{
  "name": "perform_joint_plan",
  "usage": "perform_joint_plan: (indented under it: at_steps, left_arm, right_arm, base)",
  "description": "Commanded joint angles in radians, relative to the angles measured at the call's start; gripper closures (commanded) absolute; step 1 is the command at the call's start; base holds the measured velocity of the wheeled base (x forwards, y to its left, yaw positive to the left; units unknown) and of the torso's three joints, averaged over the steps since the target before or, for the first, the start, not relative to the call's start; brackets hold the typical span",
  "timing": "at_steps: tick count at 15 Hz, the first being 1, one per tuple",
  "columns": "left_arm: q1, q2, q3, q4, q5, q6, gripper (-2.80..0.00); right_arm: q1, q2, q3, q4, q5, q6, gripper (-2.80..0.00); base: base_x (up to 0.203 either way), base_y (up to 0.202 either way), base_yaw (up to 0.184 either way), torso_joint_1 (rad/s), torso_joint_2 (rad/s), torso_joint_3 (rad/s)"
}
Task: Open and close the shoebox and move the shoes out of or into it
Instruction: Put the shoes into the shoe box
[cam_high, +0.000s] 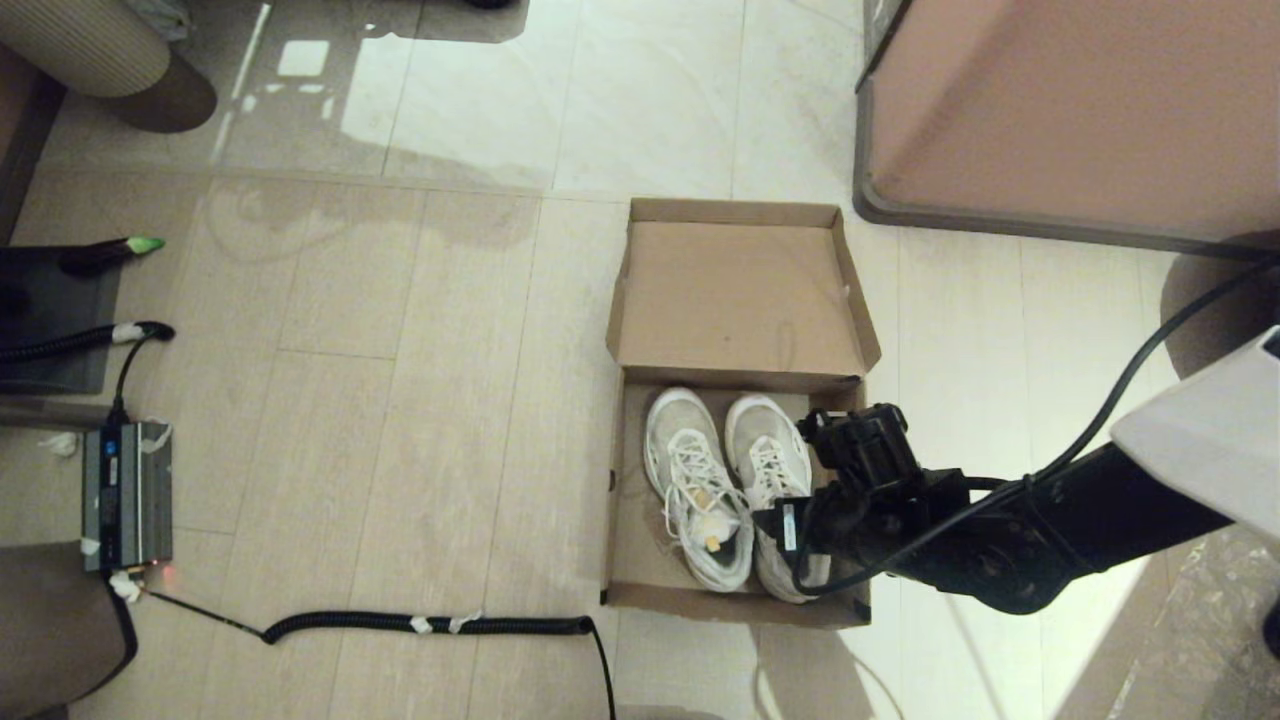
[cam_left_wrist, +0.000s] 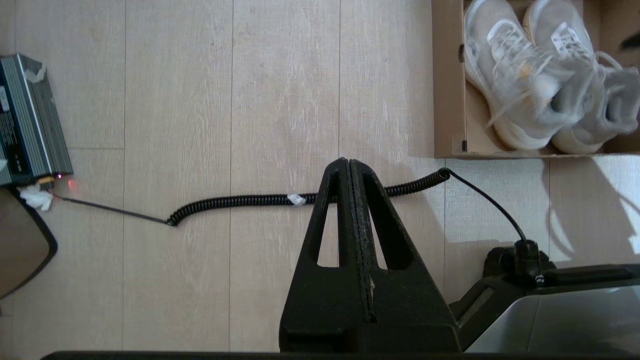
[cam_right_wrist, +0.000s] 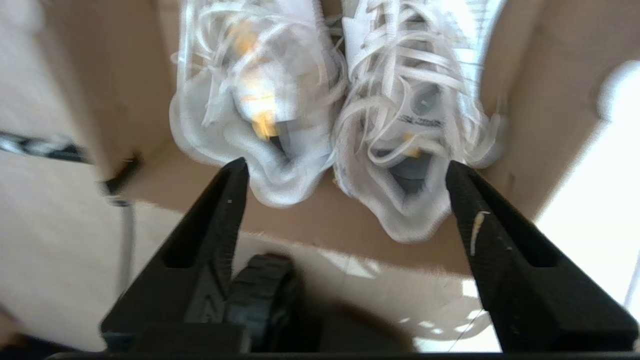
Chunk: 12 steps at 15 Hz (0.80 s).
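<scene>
Plain brown cardboard shoebox (cam_high: 742, 300) sits on the pale tiled floor (cam_high: 400, 450), hinged lid flipped back and open. Pair of white mesh lace-up sneakers (cam_high: 735, 485) lies side by side inside it, toes toward the lid. Right gripper (cam_right_wrist: 345, 200) hangs over the heel end of the pair, jaws spread wide, touching nothing. Left gripper (cam_left_wrist: 350, 167) hangs over bare floor beside the box, above a black coiled cable (cam_left_wrist: 260, 201), jaws pressed together.

Coiled black cable (cam_high: 430, 625) on the tile floor (cam_high: 380, 450), beside a grey power unit (cam_high: 127, 495).
</scene>
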Motion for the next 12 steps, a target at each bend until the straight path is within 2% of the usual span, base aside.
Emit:
perform_joint_plan:
  at_steps: [1, 2, 3, 5, 8, 12]
  left_arm:
    - [0.0, 0.016, -0.001, 0.004, -0.004, 0.014, 0.0]
    - [0.001, 0.004, 0.0, -0.001, -0.001, 0.005, 0.0]
    - [0.002, 0.0, 0.0, -0.002, 0.002, -0.018, 0.0]
    - [0.001, 0.0, 0.0, -0.002, 0.002, -0.016, 0.0]
    - [0.001, 0.0, 0.0, -0.003, 0.002, -0.016, 0.0]
    - [0.0, 0.014, -0.022, 0.014, -0.023, 0.004, 0.0]
  right_arm:
    - [-0.004, -0.17, 0.06, 0.016, 0.001, 0.028, -2.8]
    - [-0.008, -0.234, 0.086, 0.038, 0.001, 0.036, -2.8]
    - [-0.023, -0.298, 0.101, 0.069, 0.001, 0.041, 0.0]
    - [-0.071, -0.413, 0.099, 0.157, 0.003, 0.045, 0.0]
    - [-0.211, -0.479, -0.013, 0.315, 0.035, 0.043, 0.0]
    - [-0.455, -0.453, -0.147, 0.395, 0.172, 0.018, 0.0]
  base:
    - [0.0, 0.0, 0.0, 0.0, 0.0, 0.0]
    - [0.0, 0.0, 0.0, 0.0, 0.0, 0.0]
    - [0.0, 0.0, 0.0, 0.0, 0.0, 0.0]
    - [0.0, 0.0, 0.0, 0.0, 0.0, 0.0]
    - [0.0, 0.0, 0.0, 0.0, 0.0, 0.0]
    - [0.0, 0.0, 0.0, 0.0, 0.0, 0.0]
